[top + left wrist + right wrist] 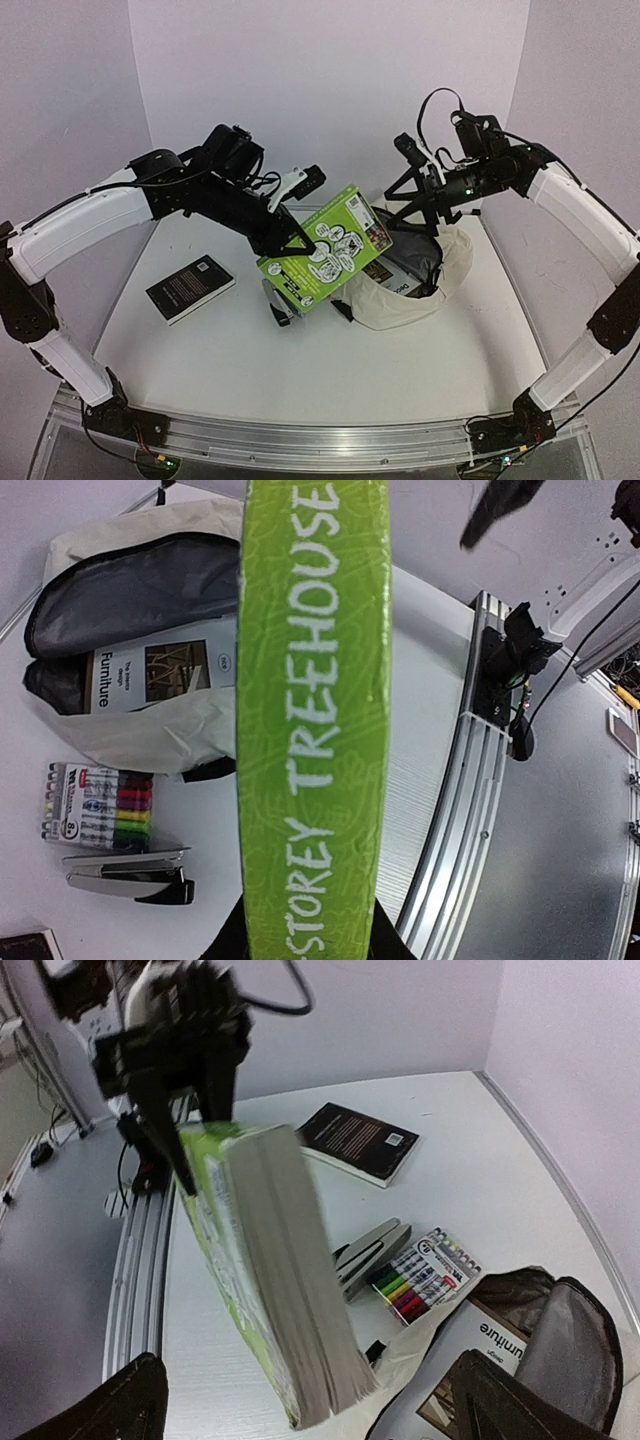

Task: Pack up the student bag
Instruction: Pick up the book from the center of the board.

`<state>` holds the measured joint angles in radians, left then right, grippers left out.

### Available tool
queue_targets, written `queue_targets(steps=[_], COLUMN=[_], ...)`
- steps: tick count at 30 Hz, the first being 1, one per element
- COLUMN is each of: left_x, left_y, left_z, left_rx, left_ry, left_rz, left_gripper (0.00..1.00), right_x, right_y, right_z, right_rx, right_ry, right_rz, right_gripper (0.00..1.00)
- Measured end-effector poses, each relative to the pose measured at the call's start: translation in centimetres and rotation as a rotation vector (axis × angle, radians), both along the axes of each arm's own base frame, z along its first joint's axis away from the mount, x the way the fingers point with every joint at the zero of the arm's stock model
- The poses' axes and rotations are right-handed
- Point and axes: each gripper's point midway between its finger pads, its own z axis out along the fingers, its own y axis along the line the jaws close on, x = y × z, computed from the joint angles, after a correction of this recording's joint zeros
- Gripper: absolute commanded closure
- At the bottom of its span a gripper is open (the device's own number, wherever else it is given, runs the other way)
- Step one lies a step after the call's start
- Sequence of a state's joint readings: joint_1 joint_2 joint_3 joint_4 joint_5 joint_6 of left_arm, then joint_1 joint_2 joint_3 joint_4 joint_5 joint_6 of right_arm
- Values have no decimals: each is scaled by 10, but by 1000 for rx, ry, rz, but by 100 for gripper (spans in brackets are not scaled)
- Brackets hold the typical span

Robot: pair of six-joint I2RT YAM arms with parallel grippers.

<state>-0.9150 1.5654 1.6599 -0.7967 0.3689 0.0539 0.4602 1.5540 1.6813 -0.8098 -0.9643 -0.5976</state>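
Student bag (400, 305), soft cream fabric, lying slumped on white table (200, 350), mouth gaping, Furniture book (150, 670) showing inside. Left gripper (298, 240) clamping thick green paperback (325, 250) aloft beside bag's mouth. Right gripper (418, 210) hanging wide open above bag.

place: robot lab cell | signs: plain pale walls (330, 80) boxing in a bare white desk (230, 340); aluminium rail (320, 440) along its near edge; left arm (90, 225), right arm (590, 220) bolted there
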Motion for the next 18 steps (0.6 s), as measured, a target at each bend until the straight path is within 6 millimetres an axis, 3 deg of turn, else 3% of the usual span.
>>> queue_targets(steps=[3, 6, 9, 12, 14, 18], left_x=[-2, -5, -10, -12, -9, -1], left_y=[-11, -21, -26, -28, -27, -27], left_z=[11, 21, 23, 24, 24, 24], left_rx=[-28, -52, -59, -63, -60, -55], left_ry=[-4, -13, -14, -18, -23, -25], left_rz=[-30, -56, -78, -80, -64, 7], left_gripper=[96, 96, 95, 88, 76, 35], right_x=[-16, -16, -16, -23, -31, -30], right_y=[4, 3, 4, 10, 14, 14], right_z=[-8, -11, -14, -20, -22, -25], right_rx=[-33, -48, -56, -67, -73, -92], right_ry=[-52, -90, -103, -92, -79, -71], right_rz=[68, 88, 105, 140, 158, 143], right_gripper=[2, 7, 34, 75, 97, 100])
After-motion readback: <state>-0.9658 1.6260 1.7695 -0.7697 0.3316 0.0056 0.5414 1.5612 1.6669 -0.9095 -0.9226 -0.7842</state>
